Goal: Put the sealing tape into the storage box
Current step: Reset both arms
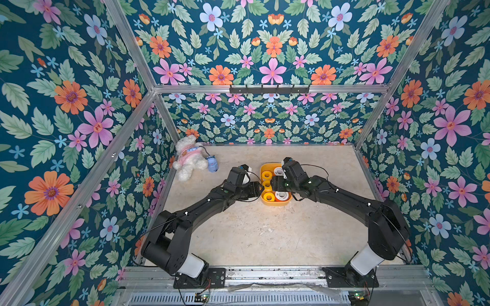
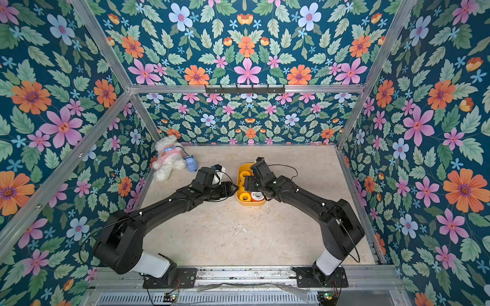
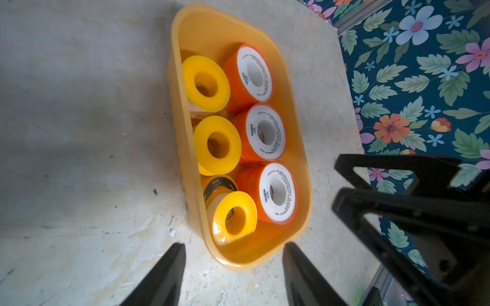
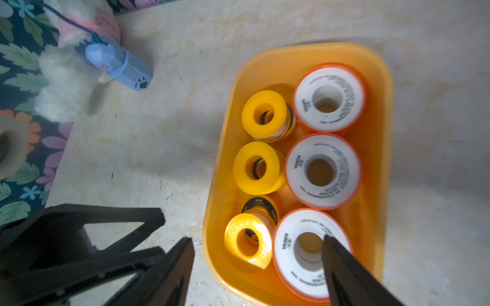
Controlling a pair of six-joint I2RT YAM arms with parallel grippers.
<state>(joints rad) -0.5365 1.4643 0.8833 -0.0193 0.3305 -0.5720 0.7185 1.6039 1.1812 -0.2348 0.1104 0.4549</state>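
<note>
The yellow storage box (image 1: 275, 203) (image 2: 249, 203) stands mid-table, and all the sealing tape in view lies inside it. One row holds three yellow spools (image 3: 217, 144) (image 4: 256, 168), the other three white-faced, orange-rimmed spools (image 3: 265, 132) (image 4: 322, 171). A black-and-yellow spool (image 3: 220, 184) lies under the nearest yellow one. My left gripper (image 3: 235, 245) is open at one short end of the box, nothing between its fingers. My right gripper (image 4: 257, 238) is open above the box. One of its fingers hangs over a white-faced spool, the other outside the box wall.
A white plush toy (image 1: 188, 156) (image 4: 66, 79) with a blue gadget (image 1: 212, 164) lies at the back left corner. Flowered walls and aluminium posts close in the table. The two grippers are close together at the box; the other arm's black frame (image 3: 397, 212) shows beside it.
</note>
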